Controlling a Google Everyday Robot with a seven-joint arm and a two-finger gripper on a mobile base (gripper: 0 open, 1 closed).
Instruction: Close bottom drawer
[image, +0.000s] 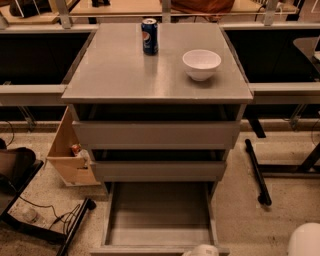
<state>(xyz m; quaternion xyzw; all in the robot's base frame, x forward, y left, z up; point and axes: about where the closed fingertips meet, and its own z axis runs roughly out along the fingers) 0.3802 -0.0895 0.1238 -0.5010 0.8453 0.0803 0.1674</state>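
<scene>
The bottom drawer (160, 215) of the grey cabinet (155, 75) is pulled far out toward me, its shallow grey tray open and bare inside. Its front edge runs along the bottom of the view. The two drawers above it (157, 134) stick out slightly. The gripper (201, 250) shows only as a white tip at the bottom edge, right at the drawer's front edge, right of centre. A white rounded arm part (305, 241) is at the bottom right corner.
A blue soda can (149, 36) and a white bowl (201, 64) stand on the cabinet top. A wooden box (70, 150) leans left of the cabinet. A black bag and cables (20, 175) lie at the left; a black chair base (257, 172) is at the right.
</scene>
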